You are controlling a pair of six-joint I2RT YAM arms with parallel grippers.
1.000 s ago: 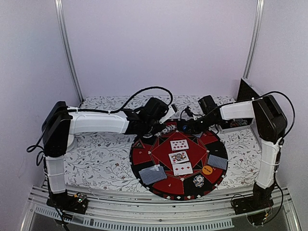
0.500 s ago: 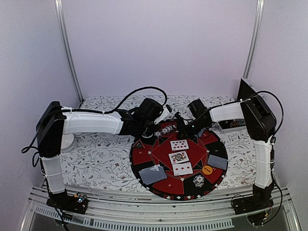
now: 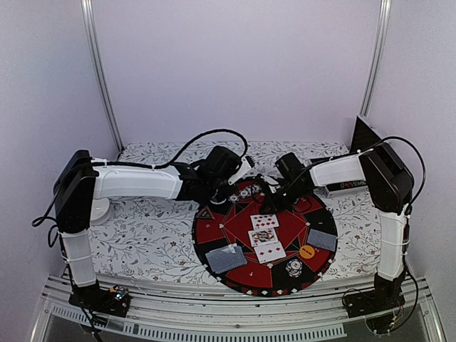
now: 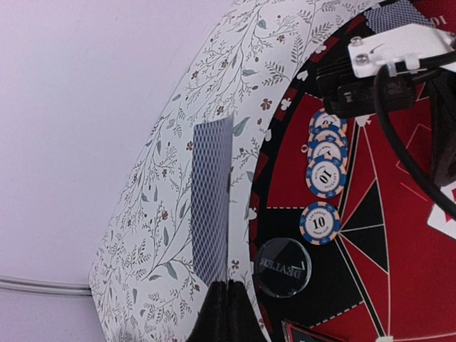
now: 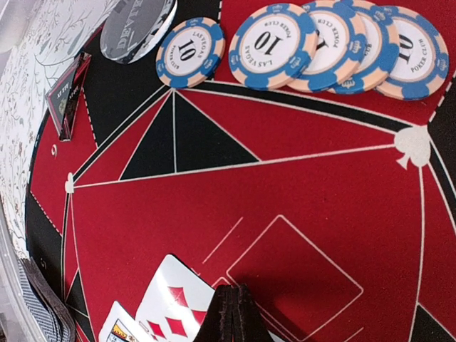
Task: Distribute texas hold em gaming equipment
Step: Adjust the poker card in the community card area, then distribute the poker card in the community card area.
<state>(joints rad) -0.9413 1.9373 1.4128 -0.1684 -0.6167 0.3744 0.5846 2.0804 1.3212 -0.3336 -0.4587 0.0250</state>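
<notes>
your left tool (image 4: pixel 226 317) is clamped on a blue-backed card (image 4: pixel 212 206), held over the surface (image 4: pixel 153 235) just off the mat (image 4: pixel 288 178), so that card is not yet dealt. on the mat, the dealer disc (image 4: pixel 283 266) and blue chips (image 5: pixel 274 46) sit at the far side, three face-up cards (image 3: pixel 265 236) lie in the middle, and face-down piles (image 3: pixel 226 258) mark two near seats. your right tool (image 5: pixel 231 313) is pinched closed, nothing seen in it, above a face-up card. most looks laid out; the far seat likely needs cards.
</notes>
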